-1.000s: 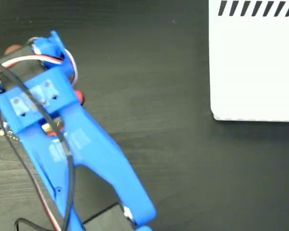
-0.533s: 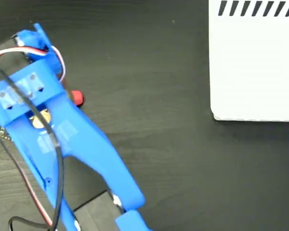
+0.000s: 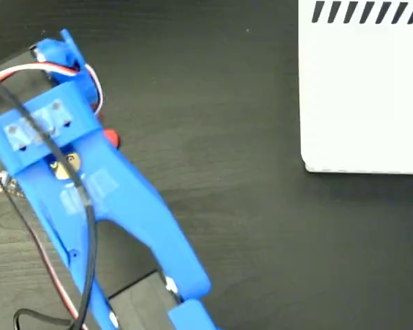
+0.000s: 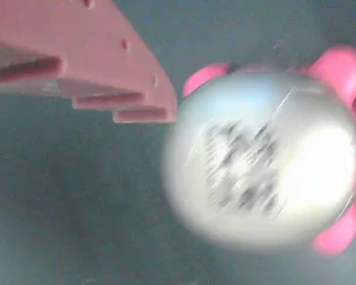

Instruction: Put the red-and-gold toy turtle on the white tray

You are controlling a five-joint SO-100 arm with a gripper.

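In the fixed view the red-and-gold toy turtle is almost wholly hidden under my blue arm; a bit of its gold shell shows through the opening in the arm, and a red bit of the turtle sticks out at the arm's right edge, on the dark table at the left. The wrist view shows the turtle close below, blurred: a pale shiny dome with a dark code mark and pinkish-red feet around it. One reddish finger reaches in from the upper left, its tip at the shell's left edge. The other finger is out of frame. The white tray lies far off at the upper right.
Black, white and red cables run over the arm's head. Dark wood-grain table lies bare between the arm and the tray. The tray's top edge carries black diagonal stripes.
The arm's head moved up and left, then back a little to the right. The turtle's red bit has stayed where it was on the table.
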